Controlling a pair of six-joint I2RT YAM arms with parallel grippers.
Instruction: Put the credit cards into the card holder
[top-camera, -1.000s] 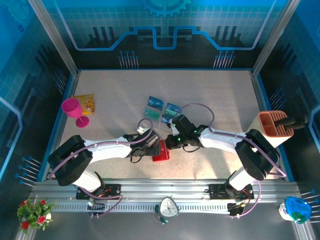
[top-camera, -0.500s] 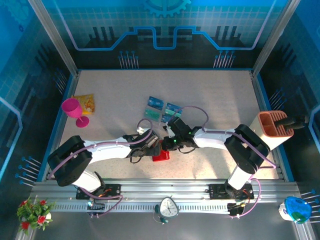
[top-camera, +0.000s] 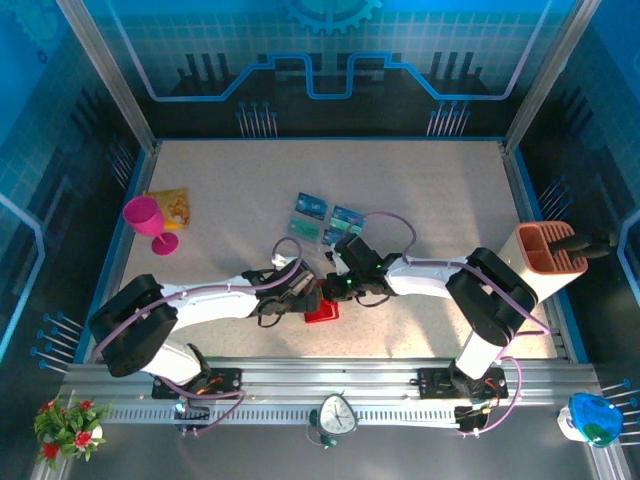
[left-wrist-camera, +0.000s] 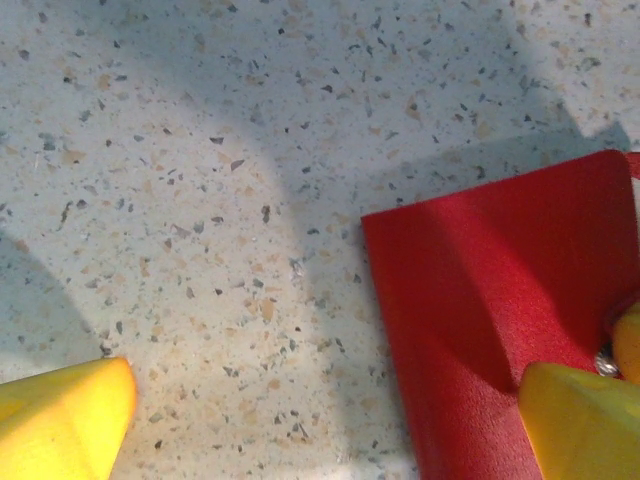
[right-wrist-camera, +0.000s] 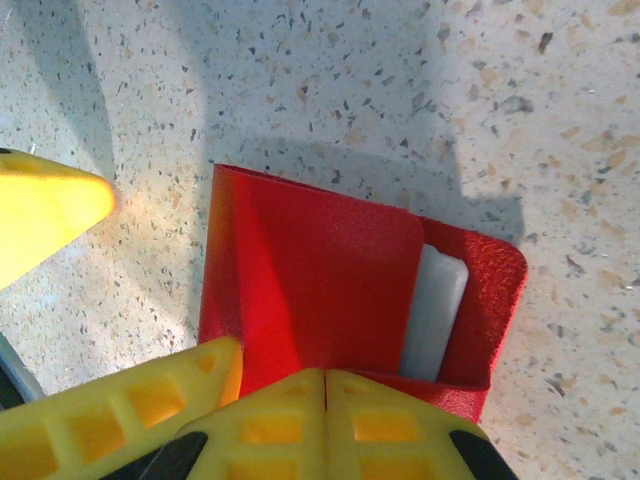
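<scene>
The red card holder (top-camera: 322, 308) lies near the table's front centre, between both grippers. It is partly opened (right-wrist-camera: 310, 280), and a pale inner pocket (right-wrist-camera: 432, 312) shows at one side. My right gripper (right-wrist-camera: 325, 375) is shut, its tips pinching the holder's near edge (top-camera: 337, 290). My left gripper (left-wrist-camera: 320, 400) is open and wide. One of its fingers (left-wrist-camera: 60, 420) sits over bare table and the other (left-wrist-camera: 580, 425) over the holder's corner (left-wrist-camera: 490, 300). Several blue and teal credit cards (top-camera: 325, 222) lie flat just beyond the grippers.
A pink goblet (top-camera: 148, 222) and a yellow-orange packet (top-camera: 172, 207) sit at the far left. An orange-brown slotted organizer (top-camera: 548, 248) stands at the right edge. Speckled table stretches open behind the cards.
The right gripper has barely moved, staying shut at the card holder, its arm folding in. The left arm has shifted slightly, its gripper staying at the holder's left edge.
</scene>
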